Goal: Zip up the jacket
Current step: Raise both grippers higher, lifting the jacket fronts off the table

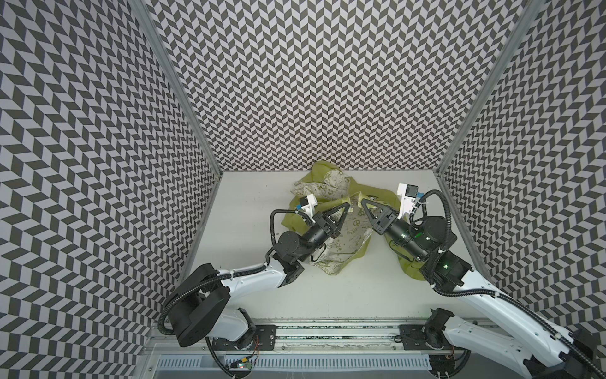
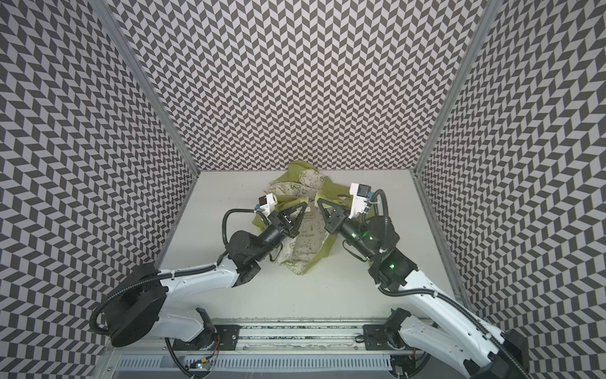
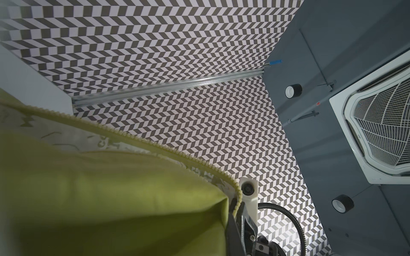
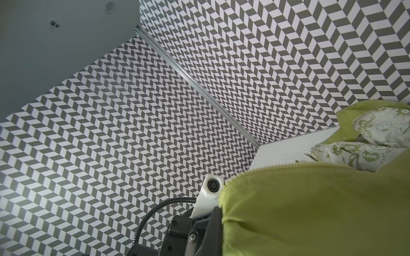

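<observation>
The olive-green jacket [image 1: 351,236] [image 2: 305,242] lies crumpled at the middle back of the white table, its cream doodle lining showing. My left gripper [image 1: 347,204] [image 2: 303,204] and right gripper [image 1: 362,200] [image 2: 319,200] are raised over it, tips almost meeting. Each is shut on a lifted front edge of the jacket. In the left wrist view the toothed zipper edge [image 3: 155,150] runs down into dark fingers [image 3: 236,212] pinched together. In the right wrist view the other zipper edge [image 4: 266,167] tops a green fold [image 4: 310,210] that hides most of the jaws.
Zigzag-patterned walls close the table [image 1: 255,203] on the left, back and right. A metal rail [image 1: 328,331] with both arm bases runs along the front. The hood [image 1: 323,178] touches the back wall. Each wrist view shows the other arm's camera [image 3: 248,188] [image 4: 213,185] close by.
</observation>
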`<state>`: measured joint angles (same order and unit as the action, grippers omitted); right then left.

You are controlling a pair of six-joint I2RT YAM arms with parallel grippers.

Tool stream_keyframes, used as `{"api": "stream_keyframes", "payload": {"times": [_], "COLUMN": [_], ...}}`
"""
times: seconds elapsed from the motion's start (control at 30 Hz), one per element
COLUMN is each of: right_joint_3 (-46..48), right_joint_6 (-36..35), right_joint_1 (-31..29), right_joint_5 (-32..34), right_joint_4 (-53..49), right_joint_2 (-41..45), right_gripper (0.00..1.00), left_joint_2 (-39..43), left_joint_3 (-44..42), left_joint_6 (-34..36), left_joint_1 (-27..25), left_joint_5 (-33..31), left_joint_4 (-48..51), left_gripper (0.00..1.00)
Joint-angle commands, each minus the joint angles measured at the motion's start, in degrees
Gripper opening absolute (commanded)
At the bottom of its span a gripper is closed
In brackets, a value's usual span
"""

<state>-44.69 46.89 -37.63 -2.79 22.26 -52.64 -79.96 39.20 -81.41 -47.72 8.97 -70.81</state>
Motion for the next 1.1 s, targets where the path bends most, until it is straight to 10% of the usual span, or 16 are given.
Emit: {"api": "stream_keyframes", "payload": {"times": [0.0, 1.07], "right_joint_3": [-0.6, -1.1], "right_joint_6": [0.0, 8.7], "right_joint_1": [-0.3, -0.3], "right_joint_5": [2.6, 8.3], "right_joint_4": [9.5, 16.1], "right_joint_2": [0.0, -3.0], "right_gripper": [0.0, 0.0], "left_joint_2": [1.7, -6.2], "left_joint_3": [3.5, 9.8], "left_joint_6": [0.7, -2.5], "left_joint_1": [-0.3, 1.8], "left_joint_5": [2.7, 4.9], "left_joint_4": [-0.9, -9.6], "left_gripper": [0.0, 0.0]}}
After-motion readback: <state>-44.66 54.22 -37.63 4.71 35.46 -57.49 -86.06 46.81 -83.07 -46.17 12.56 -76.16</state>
